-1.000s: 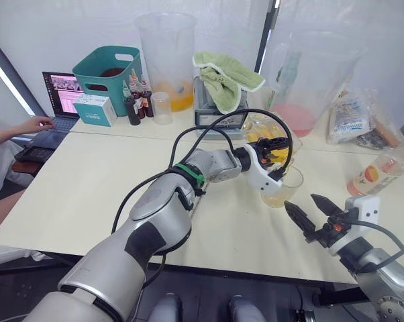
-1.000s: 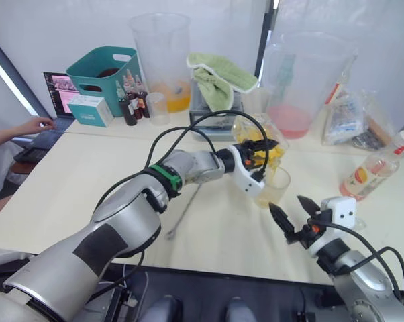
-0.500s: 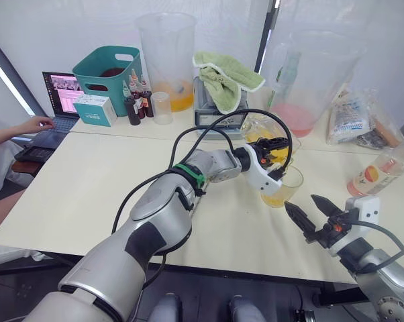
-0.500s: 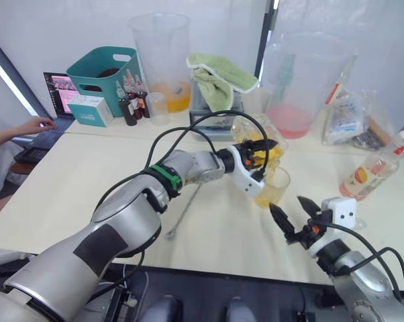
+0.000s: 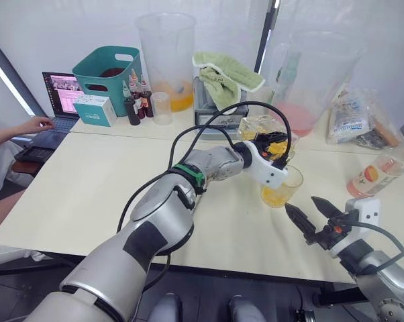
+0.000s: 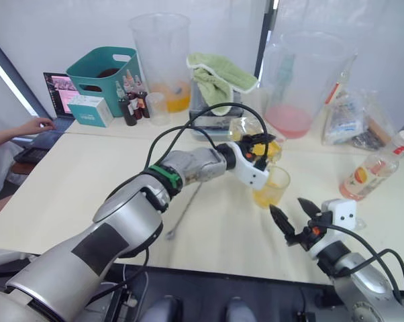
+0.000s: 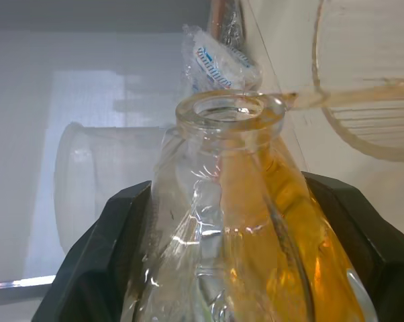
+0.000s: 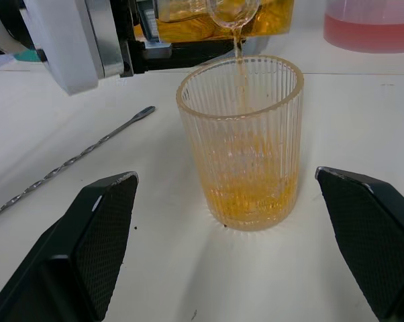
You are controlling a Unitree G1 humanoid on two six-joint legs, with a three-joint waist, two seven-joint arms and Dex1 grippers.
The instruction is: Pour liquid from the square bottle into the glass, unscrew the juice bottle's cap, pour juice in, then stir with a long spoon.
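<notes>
Amber liquid runs thinly from the square bottle (image 7: 235, 221), pinched in my left claw (image 5: 272, 151), into the glass (image 8: 241, 141) at centre-right. Tilt further and it could overshoot the rim. My right claw (image 5: 314, 218) hangs spread nearby.

Square bottle (image 5: 272, 143) tipped over ribbed glass (image 8: 241, 141)
Amber stream falling in; juice bottle (image 5: 388, 166) capped, long spoon (image 8: 68, 163) flat on bench

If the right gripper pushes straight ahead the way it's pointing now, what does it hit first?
Most likely the glass. In the right wrist view it stands centred ahead of the right gripper, whose open jaws flank it, apart from it. The square bottle, held by the left gripper, is pouring just above and behind.
</notes>
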